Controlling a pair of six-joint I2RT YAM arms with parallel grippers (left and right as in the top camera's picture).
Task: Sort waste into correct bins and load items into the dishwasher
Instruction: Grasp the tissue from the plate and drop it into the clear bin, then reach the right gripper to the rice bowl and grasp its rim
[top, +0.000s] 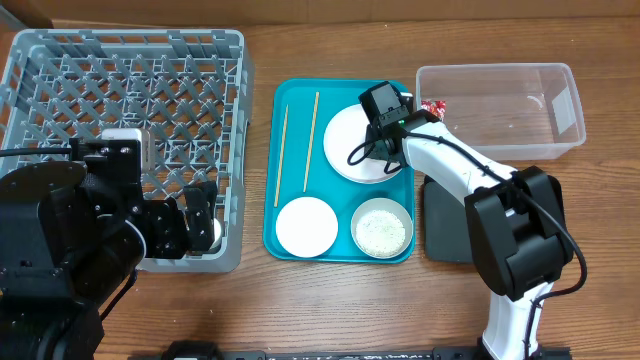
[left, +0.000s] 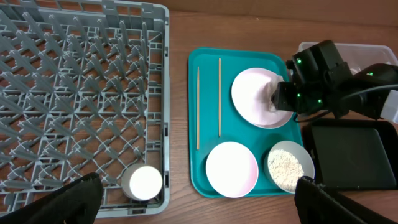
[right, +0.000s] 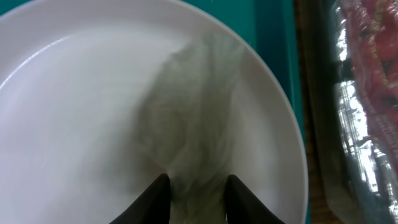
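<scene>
My right gripper (right: 196, 180) is closing on a crumpled white tissue (right: 193, 124) that lies on the round white plate (top: 340, 140) in the teal tray. A red wrapper (top: 433, 108) sits in the left corner of the clear tub (top: 495, 68). The black tray (top: 445, 220) lies partly under the right arm. Two chopsticks (top: 283, 155) lie on the teal tray beside an empty white bowl (top: 307, 226) and a bowl of rice (top: 383, 229). Over the front right corner of the grey rack (top: 125, 38) my left gripper (top: 185, 222) hangs open. A tiny white cup (left: 145, 182) stands in the rack below it.
The teal tray (top: 335, 190) lies between the rack and the two bins. The right arm's base stands at the table's front right edge. Bare wood shows between the rack and the tray and along the front edge.
</scene>
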